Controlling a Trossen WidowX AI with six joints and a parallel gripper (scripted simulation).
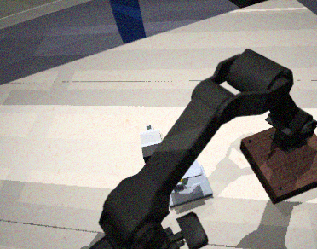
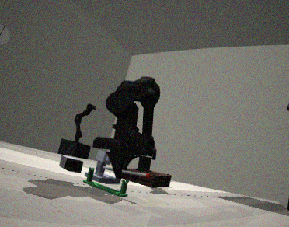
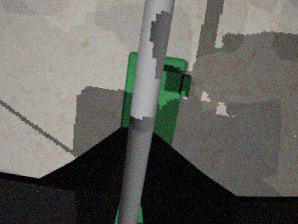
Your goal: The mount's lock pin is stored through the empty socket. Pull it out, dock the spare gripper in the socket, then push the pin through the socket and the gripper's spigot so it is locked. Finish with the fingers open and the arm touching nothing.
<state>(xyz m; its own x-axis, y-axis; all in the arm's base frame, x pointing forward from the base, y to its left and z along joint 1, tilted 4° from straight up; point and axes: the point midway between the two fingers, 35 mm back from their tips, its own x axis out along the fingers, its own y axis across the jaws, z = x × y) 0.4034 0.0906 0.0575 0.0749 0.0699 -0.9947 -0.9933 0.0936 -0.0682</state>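
Observation:
The lock pin (image 2: 135, 172) (image 3: 145, 90), a pale rod with a red end, is held between the closed fingertips of my gripper (image 2: 118, 176) (image 3: 135, 138). It is lifted above the green rack (image 2: 108, 189) (image 3: 131, 75). Its other end overlaps the mount (image 2: 99, 165) (image 1: 202, 193) in the exterior view; I cannot tell whether they touch. The mount is blue-grey with an upright on a flat base; my arm partly covers it in the top view. A pale and dark block (image 1: 151, 138) with a small stub, seemingly the spare gripper, stands beyond the mount.
A dark wooden board (image 1: 291, 176) (image 2: 161, 182) lies right of the mount, with my base on it in the top view. The rack's two green posts stand below the pin. A black box (image 2: 73, 148) with a small arm is farther back.

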